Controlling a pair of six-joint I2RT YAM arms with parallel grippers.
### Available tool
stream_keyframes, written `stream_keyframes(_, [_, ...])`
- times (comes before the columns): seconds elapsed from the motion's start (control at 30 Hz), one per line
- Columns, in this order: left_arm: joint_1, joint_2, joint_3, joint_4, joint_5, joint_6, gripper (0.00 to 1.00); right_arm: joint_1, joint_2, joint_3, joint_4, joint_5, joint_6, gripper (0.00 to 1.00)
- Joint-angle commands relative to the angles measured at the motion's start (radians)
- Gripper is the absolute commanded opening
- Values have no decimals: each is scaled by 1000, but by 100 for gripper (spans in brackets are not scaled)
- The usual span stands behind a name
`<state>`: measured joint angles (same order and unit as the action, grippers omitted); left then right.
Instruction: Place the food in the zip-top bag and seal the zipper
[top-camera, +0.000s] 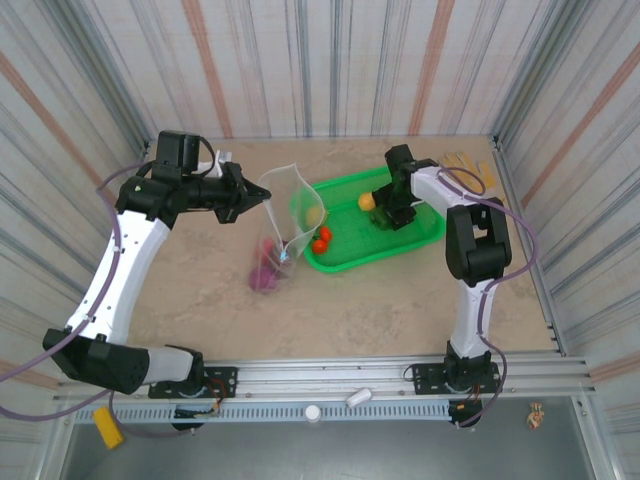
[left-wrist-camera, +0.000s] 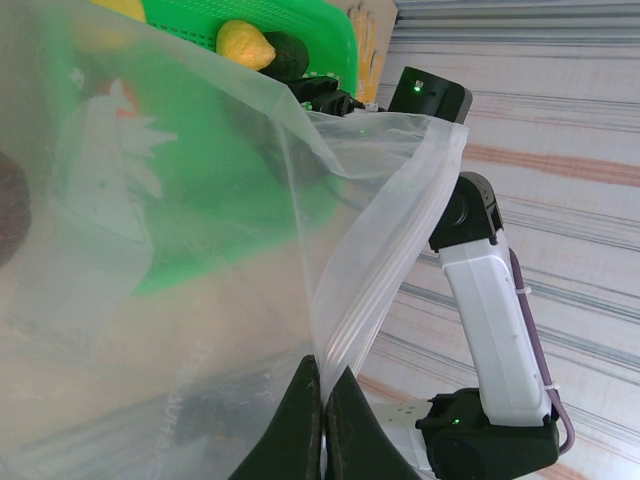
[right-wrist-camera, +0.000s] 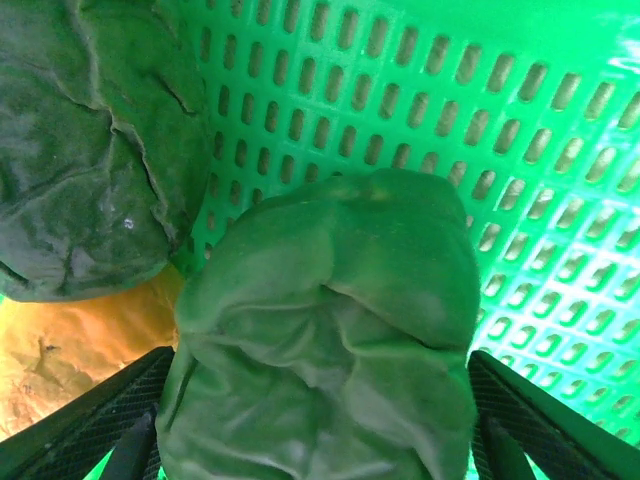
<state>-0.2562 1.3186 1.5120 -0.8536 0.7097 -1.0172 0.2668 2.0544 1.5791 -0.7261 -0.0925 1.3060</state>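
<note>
Food (top-camera: 321, 240) sits in the green tray (top-camera: 425, 238), far right; right claw (right-wrist-camera: 320, 405) spread astride a dark green piece (right-wrist-camera: 330, 300). Left claw (left-wrist-camera: 322, 385) pinches the bag (top-camera: 280, 200) rim, just left. Next, I'd say: squeeze, lift across.

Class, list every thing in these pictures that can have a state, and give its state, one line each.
zip-top bag, held upright, mouth open
zipper, unsealed
left gripper, shut on the bag's edge
right gripper, jaws spread either side of the dark green piece, grip unclear
green tray, holds food
magenta piece, inside the bag
</note>
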Motion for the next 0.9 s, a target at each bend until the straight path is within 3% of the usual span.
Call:
stream_keyframes(0.0, [6, -26, -4, 9, -6, 16, 0, -1, 18, -2, 4, -13, 10, 73])
stream_keyframes(0.43, [2, -30, -1, -7, -23, 11, 0, -6, -162, -130, 73, -7, -93, 51])
stream_keyframes(0.57, [-5, -34, 7, -13, -31, 7, 0, -3, -245, -167, 86, -52, -222, 45])
stream_keyframes(0.87, [-18, -33, 9, -15, -38, -2, 0, 50, -538, -195, 114, -38, -524, 44])
